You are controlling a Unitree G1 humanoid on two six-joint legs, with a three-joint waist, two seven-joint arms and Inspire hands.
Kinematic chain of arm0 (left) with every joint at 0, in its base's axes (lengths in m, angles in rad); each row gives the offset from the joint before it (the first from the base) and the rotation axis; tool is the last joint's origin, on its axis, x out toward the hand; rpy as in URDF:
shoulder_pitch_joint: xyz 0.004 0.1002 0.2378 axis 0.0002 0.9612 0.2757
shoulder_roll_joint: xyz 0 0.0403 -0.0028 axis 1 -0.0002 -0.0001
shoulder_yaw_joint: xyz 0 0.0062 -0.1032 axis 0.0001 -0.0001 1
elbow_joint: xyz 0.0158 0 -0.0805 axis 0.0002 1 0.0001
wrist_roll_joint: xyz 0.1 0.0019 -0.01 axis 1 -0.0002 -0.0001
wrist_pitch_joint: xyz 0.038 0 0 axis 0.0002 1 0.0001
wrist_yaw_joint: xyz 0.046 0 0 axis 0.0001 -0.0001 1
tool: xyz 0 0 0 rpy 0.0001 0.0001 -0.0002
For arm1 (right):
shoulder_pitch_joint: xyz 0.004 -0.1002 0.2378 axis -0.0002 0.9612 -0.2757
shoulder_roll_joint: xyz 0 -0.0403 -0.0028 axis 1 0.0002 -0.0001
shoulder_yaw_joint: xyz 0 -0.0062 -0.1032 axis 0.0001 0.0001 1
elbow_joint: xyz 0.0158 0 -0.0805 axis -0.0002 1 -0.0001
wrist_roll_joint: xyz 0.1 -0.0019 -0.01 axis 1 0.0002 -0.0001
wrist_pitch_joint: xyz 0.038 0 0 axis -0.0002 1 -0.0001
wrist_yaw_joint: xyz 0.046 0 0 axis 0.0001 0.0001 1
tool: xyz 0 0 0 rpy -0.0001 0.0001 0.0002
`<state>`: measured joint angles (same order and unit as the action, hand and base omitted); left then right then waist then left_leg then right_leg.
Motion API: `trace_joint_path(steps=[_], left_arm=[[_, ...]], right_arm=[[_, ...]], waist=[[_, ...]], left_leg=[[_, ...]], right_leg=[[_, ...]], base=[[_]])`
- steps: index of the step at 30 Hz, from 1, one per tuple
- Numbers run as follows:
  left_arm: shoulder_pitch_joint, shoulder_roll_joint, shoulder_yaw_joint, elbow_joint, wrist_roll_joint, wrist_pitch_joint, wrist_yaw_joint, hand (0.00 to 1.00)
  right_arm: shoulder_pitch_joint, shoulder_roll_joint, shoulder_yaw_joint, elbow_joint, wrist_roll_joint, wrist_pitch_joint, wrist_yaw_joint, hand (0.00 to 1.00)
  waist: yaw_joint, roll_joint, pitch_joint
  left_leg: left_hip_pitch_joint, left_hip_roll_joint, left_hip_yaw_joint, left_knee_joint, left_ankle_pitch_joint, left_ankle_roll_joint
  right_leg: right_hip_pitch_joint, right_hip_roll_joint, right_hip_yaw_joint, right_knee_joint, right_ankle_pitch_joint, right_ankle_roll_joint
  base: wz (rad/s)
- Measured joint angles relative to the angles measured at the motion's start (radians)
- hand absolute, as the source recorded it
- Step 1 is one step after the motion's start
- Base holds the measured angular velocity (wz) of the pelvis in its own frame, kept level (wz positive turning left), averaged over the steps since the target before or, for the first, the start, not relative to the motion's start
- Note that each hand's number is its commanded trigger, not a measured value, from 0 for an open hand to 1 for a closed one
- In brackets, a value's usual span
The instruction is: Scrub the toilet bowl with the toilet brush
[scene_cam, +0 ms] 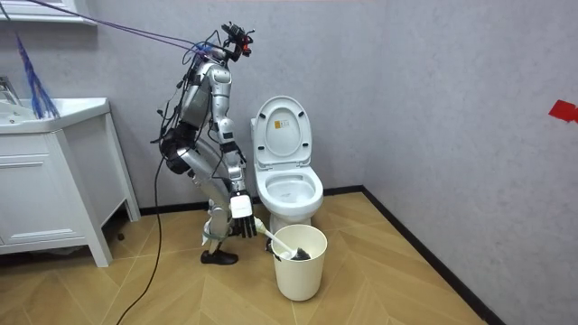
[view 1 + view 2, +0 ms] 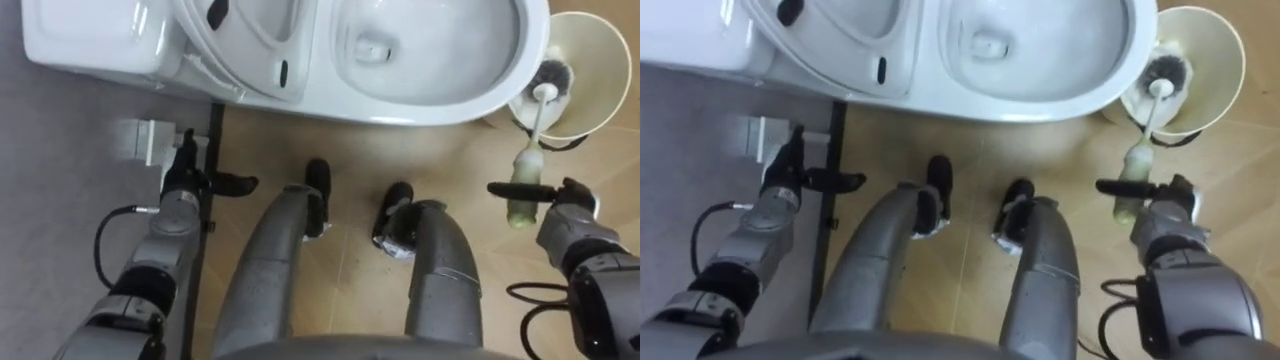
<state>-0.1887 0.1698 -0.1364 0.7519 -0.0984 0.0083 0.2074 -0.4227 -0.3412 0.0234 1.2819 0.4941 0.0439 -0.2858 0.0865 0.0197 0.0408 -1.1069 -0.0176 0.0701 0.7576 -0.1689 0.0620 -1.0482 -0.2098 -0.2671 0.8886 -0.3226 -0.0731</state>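
Robot stands facing the toilet [image 2: 440,95], lid and seat raised. Right hand [image 2: 568,208], to the right of the toilet, has its fingers open at the brush [image 2: 528,158] handle. The brush head rests in the bucket [image 2: 605,60] beside the toilet. Left hand [image 2: 188,182] is left of the toilet, empty, fingers straight, thumb spread.

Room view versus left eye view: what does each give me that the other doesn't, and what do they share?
Room view adds: the robot bent forward before the toilet, the white cabinet at the room view's left, and the raised lid seen face-on. Left eye view adds: the right hand with fingers open at the brush handle, the left hand open near the wall, and the inside of the bowl. Shared: the toilet, the bucket, and the brush with its head in that bucket.
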Motion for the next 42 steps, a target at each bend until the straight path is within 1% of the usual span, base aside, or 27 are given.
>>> trace_joint_path(steps=[3,7,9,12,14,16,19,23,25,26,27,32,35,40,42], left_arm=[[0.001,0.0,-0.019,-0.009,0.0,-0.012,-0.002,0.0],[0.0,0.0,-0.027,-0.024,-0.009,-0.012,-0.002,0.0],[-0.003,0.0,-0.036,-0.029,-0.027,-0.018,-0.001,0.0],[-0.001,0.0,-0.049,-0.029,-0.031,-0.018,-0.002,0.0],[-0.001,0.001,-0.051,-0.029,-0.031,-0.019,-0.002,0.0],[-0.001,0.001,-0.053,-0.029,-0.03,-0.019,-0.001,0.0],[0.002,0.001,-0.059,-0.029,-0.032,-0.022,-0.001,0.0],[0.011,0.008,-0.081,-0.045,-0.067,-0.022,0.001,0.0],[0.014,0.011,-0.092,-0.059,-0.069,-0.022,0.002,0.0],[0.016,0.015,-0.099,-0.067,-0.074,-0.022,0.003,0.0],[0.016,0.018,-0.103,-0.067,-0.078,-0.022,0.003,0.0],[0.019,0.031,-0.105,-0.071,-0.109,-0.022,0.003,0.0],[0.022,0.042,-0.105,-0.072,-0.131,-0.022,0.003,0.0],[0.026,0.044,-0.107,-0.072,-0.149,-0.022,0.003,0.0],[0.026,0.044,-0.118,-0.076,-0.16,-0.02,0.003,0.0]], right_arm=[[-0.003,-0.002,0.0,-0.011,0.018,-0.001,0.007,0.0],[-0.007,-0.004,0.001,-0.041,0.051,-0.002,0.007,0.0],[-0.011,-0.005,0.006,-0.056,0.104,-0.009,0.007,0.0],[-0.012,-0.006,0.007,-0.08,0.162,-0.014,0.012,0.0],[-0.013,-0.006,0.015,-0.08,0.171,-0.024,0.018,1.0],[-0.013,-0.007,0.023,-0.079,0.18,-0.026,0.018,1.0],[-0.012,-0.007,0.034,-0.074,0.234,-0.031,0.024,1.0],[-0.011,-0.013,0.044,-0.037,0.265,-0.032,0.046,1.0],[-0.009,-0.022,0.054,-0.027,0.271,-0.028,0.051,1.0],[-0.007,-0.027,0.074,-0.012,0.284,-0.026,0.051,1.0],[-0.003,-0.029,0.081,0.002,0.286,-0.025,0.06,1.0],[0.011,-0.036,0.096,0.006,0.297,-0.019,0.092,1.0],[0.011,-0.036,0.112,0.006,0.319,0.002,0.104,1.0],[0.014,-0.036,0.122,0.023,0.329,0.002,0.123,1.0],[0.015,-0.036,0.152,0.023,0.335,0.004,0.133,1.0]], waist=[[-0.001,-0.002,0.003],[-0.003,-0.002,0.0035],[-0.001,-0.002,0.0041],[-0.001,-0.003,0.0046],[-0.001,-0.003,0.0047],[-0.001,-0.003,0.0047],[-0.001,-0.003,0.0047],[0.001,0.0,0.0055],[0.003,0.002,0.0067],[0.004,0.002,0.0067],[0.004,0.002,0.0067],[0.005,0.002,0.0066],[0.007,0.002,0.0064],[0.011,0.003,0.006],[0.015,0.003,0.006]], left_leg=[[-0.025,0.0,-0.006,0.037,-0.017,-0.003],[-0.065,0.002,-0.015,0.084,-0.034,-0.008],[-0.089,0.003,-0.017,0.111,-0.042,-0.009],[-0.112,0.001,-0.018,0.128,-0.044,-0.01],[-0.125,0.002,-0.018,0.136,-0.045,-0.011],[-0.134,0.002,-0.018,0.145,-0.047,-0.011],[-0.142,0.003,-0.019,0.147,-0.048,-0.013],[-0.147,0.004,-0.019,0.155,-0.051,-0.013],[-0.151,0.005,-0.02,0.159,-0.052,-0.012],[-0.153,0.005,-0.02,0.166,-0.055,-0.011],[-0.154,0.004,-0.019,0.173,-0.058,-0.007],[-0.163,0.001,-0.015,0.18,-0.061,-0.004],[-0.163,0.0,-0.016,0.18,-0.061,-0.004],[-0.162,-0.002,-0.016,0.18,-0.06,-0.003],[-0.158,-0.002,-0.016,0.18,-0.06,-0.003]], right_leg=[[-0.02,-0.004,-0.001,0.035,-0.02,-0.002],[-0.051,-0.007,-0.004,0.076,-0.04,-0.008],[-0.071,-0.01,-0.007,0.101,-0.051,-0.013],[-0.096,-0.017,-0.007,0.123,-0.056,-0.018],[-0.107,-0.017,-0.007,0.13,-0.057,-0.018],[-0.115,-0.018,-0.007,0.139,-0.059,-0.02],[-0.121,-0.018,-0.008,0.14,-0.059,-0.02],[-0.122,-0.018,-0.012,0.141,-0.059,-0.02],[-0.125,-0.019,-0.013,0.143,-0.059,-0.019],[-0.127,-0.019,-0.013,0.147,-0.06,-0.019],[-0.128,-0.023,-0.012,0.156,-0.065,-0.019],[-0.142,-0.029,-0.007,0.169,-0.07,-0.019],[-0.142,-0.031,-0.008,0.171,-0.072,-0.02],[-0.141,-0.032,-0.008,0.172,-0.072,-0.019],[-0.136,-0.032,-0.008,0.172,-0.072,-0.019]], base=[[0.09],[0.04],[0.06],[0.0],[0.0],[0.0],[0.0],[0.0],[0.0],[0.0],[0.0],[0.0],[0.01],[0.0],[0.0]])
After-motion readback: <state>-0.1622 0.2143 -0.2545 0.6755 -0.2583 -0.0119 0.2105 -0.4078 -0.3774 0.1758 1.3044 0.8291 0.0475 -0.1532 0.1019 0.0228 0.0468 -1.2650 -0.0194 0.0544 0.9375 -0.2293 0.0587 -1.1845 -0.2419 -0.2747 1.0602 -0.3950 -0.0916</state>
